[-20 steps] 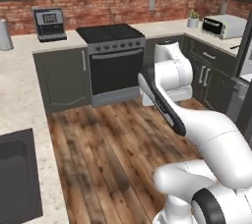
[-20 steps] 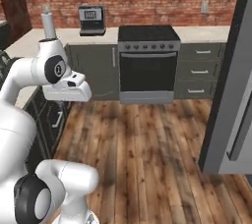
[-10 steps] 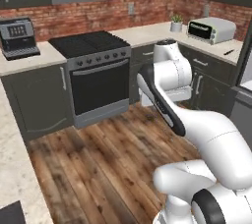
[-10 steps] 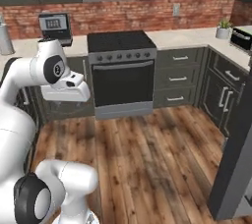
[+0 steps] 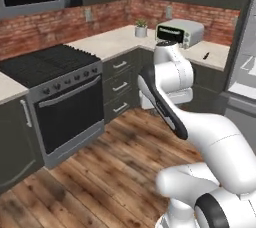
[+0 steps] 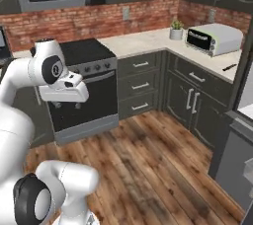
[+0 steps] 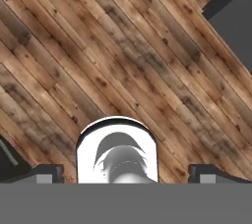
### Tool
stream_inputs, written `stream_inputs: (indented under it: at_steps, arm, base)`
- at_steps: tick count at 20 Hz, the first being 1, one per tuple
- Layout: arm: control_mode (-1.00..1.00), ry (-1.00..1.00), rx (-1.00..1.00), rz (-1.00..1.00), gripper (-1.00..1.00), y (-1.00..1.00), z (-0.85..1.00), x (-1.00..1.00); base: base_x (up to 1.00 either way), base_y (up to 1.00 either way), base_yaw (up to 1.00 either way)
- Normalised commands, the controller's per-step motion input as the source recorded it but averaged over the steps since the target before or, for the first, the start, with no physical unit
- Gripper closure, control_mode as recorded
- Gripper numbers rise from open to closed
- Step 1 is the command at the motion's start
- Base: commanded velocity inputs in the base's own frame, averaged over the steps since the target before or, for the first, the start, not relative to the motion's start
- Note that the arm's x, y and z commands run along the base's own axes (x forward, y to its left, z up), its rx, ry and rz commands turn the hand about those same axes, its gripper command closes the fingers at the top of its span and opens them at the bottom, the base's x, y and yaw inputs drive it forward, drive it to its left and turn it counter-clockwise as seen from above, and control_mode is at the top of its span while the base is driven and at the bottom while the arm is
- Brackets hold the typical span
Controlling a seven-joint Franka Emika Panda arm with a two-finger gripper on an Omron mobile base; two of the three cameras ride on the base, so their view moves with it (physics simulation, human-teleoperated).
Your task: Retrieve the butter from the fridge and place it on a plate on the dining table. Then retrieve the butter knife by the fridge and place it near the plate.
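Wood-plank kitchen floor (image 7: 147, 46) beneath gripper (image 7: 125, 174), fingertips wide apart, holding nothing. Slim black butter knife (image 5: 205, 55) on beige stone counter (image 5: 215, 58), ahead-right beside light-grey metallic fridge (image 5: 246, 47); long axis angled toward wall.

Butter knife (image 5: 205, 55) on counter (image 5: 125, 39), right of toaster oven (image 5: 179, 32).

Wooden plank floor (image 5: 115, 167), red brick backsplash (image 6: 74, 21), dark-grey cabinets (image 6: 190, 103), black stove (image 5: 55, 97).

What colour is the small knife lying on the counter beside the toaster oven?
Black all over. The knife shows best in the right base view, on the pale stone counter.
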Motion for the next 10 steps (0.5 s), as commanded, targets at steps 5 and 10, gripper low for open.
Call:
stream_inputs:
  at_steps: [5, 10]
  arm:
    - [1.00, 0.00, 0.00, 0.00, -1.00, 0.00, 0.00, 0.00]
    - [1.00, 0.00, 0.00, 0.00, -1.00, 0.00, 0.00, 0.00]
  base:
    - [1.00, 0.55, -0.59]
    - [1.00, 0.73, -0.60]
